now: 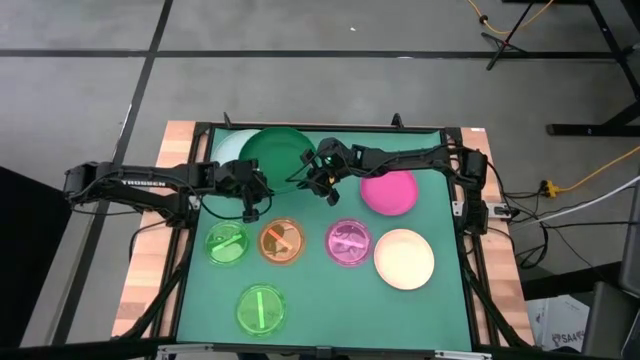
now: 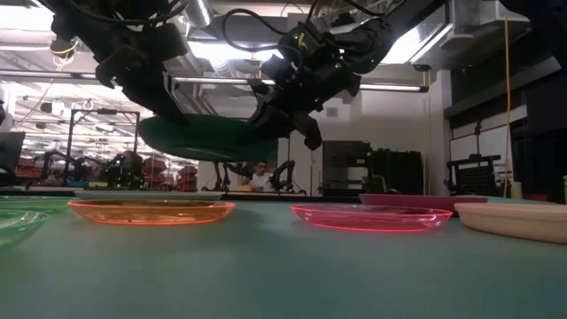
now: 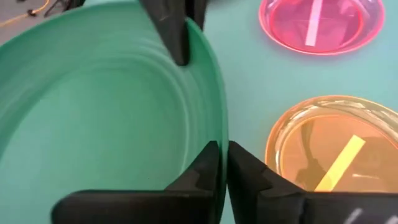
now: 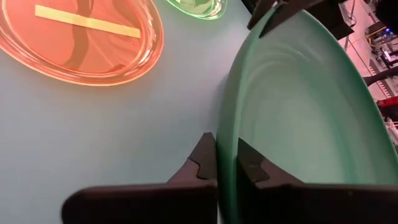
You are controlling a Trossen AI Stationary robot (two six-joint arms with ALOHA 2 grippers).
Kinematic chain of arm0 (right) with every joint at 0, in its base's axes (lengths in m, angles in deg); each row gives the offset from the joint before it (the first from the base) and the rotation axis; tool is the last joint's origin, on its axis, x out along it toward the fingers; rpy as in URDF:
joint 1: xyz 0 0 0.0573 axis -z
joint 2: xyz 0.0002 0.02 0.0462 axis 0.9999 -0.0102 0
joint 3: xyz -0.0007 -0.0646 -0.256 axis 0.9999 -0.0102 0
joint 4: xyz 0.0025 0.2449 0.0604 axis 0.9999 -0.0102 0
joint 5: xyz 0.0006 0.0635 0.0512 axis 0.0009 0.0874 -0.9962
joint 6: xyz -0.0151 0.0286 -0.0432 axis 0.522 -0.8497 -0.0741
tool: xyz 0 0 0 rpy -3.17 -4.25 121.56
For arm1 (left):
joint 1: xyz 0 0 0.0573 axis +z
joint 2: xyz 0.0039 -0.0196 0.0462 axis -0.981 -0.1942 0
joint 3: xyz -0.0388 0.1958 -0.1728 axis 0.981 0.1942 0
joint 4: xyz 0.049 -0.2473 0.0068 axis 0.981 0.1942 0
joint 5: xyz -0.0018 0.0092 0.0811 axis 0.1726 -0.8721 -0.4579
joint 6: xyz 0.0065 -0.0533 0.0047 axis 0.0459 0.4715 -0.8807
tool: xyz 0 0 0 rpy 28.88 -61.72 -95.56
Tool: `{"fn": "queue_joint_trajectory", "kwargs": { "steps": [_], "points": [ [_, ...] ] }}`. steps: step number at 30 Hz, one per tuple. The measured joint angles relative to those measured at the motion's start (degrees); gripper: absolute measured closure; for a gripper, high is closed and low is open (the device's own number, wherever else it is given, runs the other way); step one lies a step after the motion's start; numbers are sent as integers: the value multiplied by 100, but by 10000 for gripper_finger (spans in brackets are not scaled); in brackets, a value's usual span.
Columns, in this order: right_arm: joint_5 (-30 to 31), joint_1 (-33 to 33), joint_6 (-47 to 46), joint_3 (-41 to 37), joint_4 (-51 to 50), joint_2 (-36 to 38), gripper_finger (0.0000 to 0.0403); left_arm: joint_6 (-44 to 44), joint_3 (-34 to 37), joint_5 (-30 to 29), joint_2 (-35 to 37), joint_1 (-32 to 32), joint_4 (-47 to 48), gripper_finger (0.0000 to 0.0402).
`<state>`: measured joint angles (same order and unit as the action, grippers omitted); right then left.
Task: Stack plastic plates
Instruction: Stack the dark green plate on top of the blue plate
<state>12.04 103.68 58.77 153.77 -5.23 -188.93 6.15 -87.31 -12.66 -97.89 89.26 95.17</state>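
Observation:
A large dark green plate (image 1: pixel 275 152) hangs over the table's far left part, partly above a pale blue plate (image 1: pixel 228 147) that lies on the mat. My left gripper (image 3: pixel 222 152) is shut on the green plate's near rim. My right gripper (image 4: pixel 225 152) is shut on its rim at the right. In the low view the green plate (image 2: pixel 204 137) floats above the mat. Lying flat on the mat are a magenta plate (image 1: pixel 388 190), a cream plate (image 1: pixel 404 258), and smaller translucent plates: two green (image 1: pixel 228 243) (image 1: pixel 261 309), one orange (image 1: pixel 282 241), one pink (image 1: pixel 349 242). My left gripper pinches the green plate's rim (image 3: pixel 219 127) between its two fingers, one finger inside the plate and one outside. It comes slanting down from the table's left. The plate is lifted clear of the mat. My right gripper pinches the rim (image 4: pixel 225 134) a short way to the right, one finger inside and one outside, slanting down from the table's right. The plate hangs from both grippers, about level in the low view.
The small plates lie in a row across the mat's middle, just near of the held plate, with one green plate alone toward the near edge. A raised black frame (image 1: pixel 320 128) borders the green mat. Bare mat shows between the magenta plate and the held plate.

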Motion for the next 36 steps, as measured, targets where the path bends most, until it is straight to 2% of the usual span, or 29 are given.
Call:
{"fn": "queue_joint_trajectory", "kwargs": {
  "steps": [4, 8, 15, 19, 25, 30, 36],
  "points": [
    [-6, 4, -28, 0, 66, 1, 371, -6, -1, 29, 0, 2, -28, 396],
    [53, 6, -62, 10, 111, 14, 327, 74, 1, -38, -2, 6, 3, 397],
    [655, -4, -61, 15, 136, 23, 267, 473, 6, -514, -4, 13, 127, 398],
    [850, -2, -58, 15, 84, 23, 261, 574, 8, -831, -4, 13, 231, 398],
    [855, -11, -93, 9, 19, 46, 261, 1348, 7, -1709, 0, 64, 690, 399],
    [931, -42, -236, 9, 40, 49, 260, 1604, 8, -1774, 0, 267, 860, 399],
    [1331, -224, -246, 9, 17, 51, 260, 1683, 6, -1757, -38, 524, 798, 399]
  ]
}}
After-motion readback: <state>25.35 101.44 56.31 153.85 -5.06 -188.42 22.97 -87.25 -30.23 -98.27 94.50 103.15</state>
